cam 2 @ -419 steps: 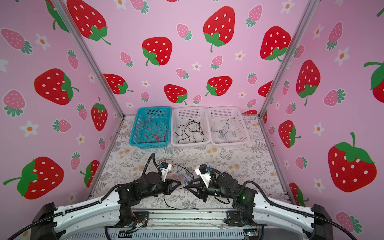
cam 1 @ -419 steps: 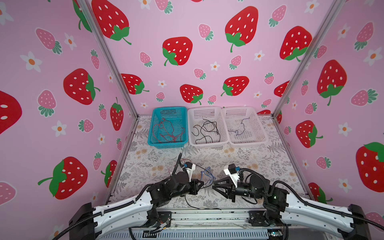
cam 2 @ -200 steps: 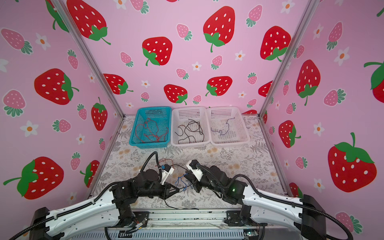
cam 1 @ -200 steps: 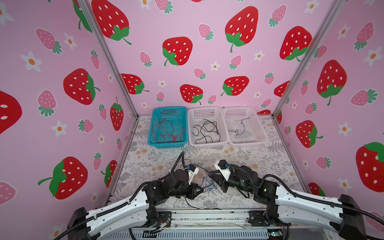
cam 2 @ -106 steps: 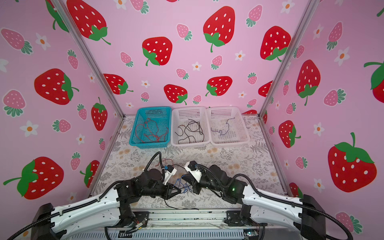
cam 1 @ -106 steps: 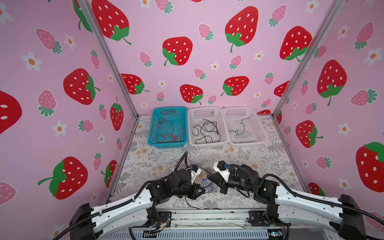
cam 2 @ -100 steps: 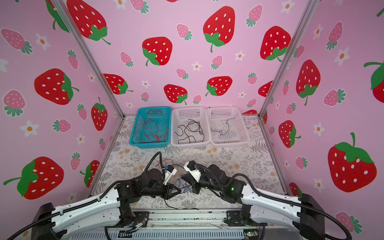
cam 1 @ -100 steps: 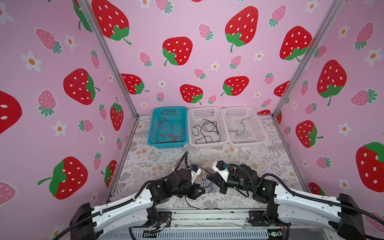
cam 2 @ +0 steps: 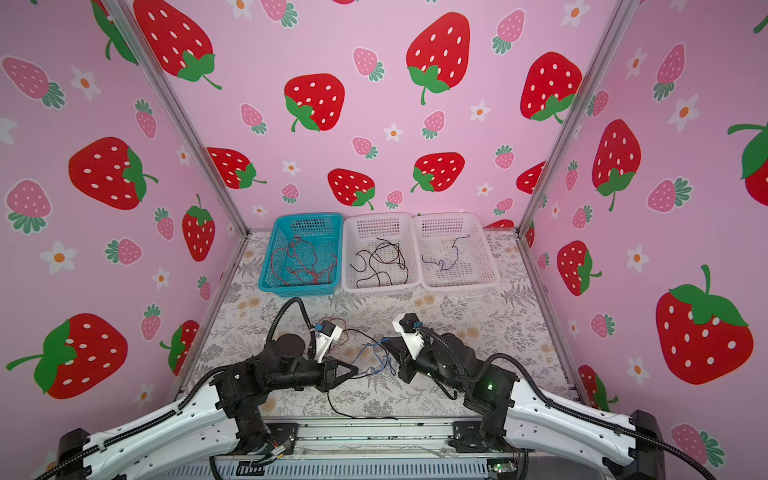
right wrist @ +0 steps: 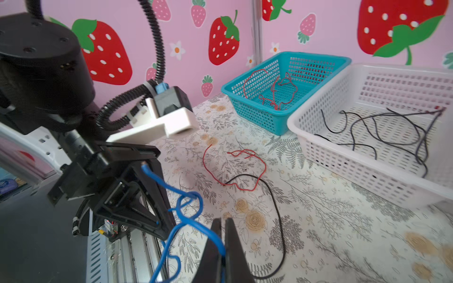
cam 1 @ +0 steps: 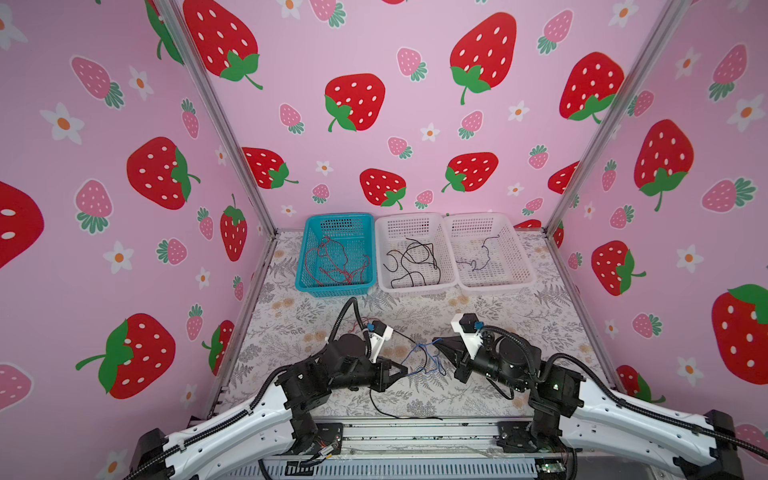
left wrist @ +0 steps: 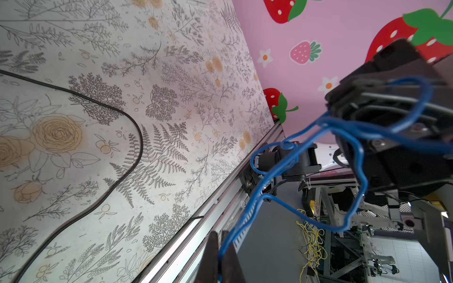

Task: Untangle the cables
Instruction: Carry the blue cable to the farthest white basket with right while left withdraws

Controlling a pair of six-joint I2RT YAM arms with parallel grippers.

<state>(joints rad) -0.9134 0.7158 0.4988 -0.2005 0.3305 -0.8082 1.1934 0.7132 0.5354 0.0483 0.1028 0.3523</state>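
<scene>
The left gripper (cam 1: 405, 369) and the right gripper (cam 1: 434, 341) face each other low over the near middle of the table (cam 1: 519, 328). Each has its jaws pressed together on the thin blue cable (cam 1: 420, 354), which hangs between them in loose kinked loops. A string-thin red cable (right wrist: 235, 169) and a black cable (right wrist: 277, 208) lie curled on its cloth of grey ferns and yellow roses, and at the far edge stand a teal mesh basket (cam 1: 337, 226) and two white mesh baskets (cam 1: 415, 226), under pink strawberry walls (cam 1: 299, 62).
</scene>
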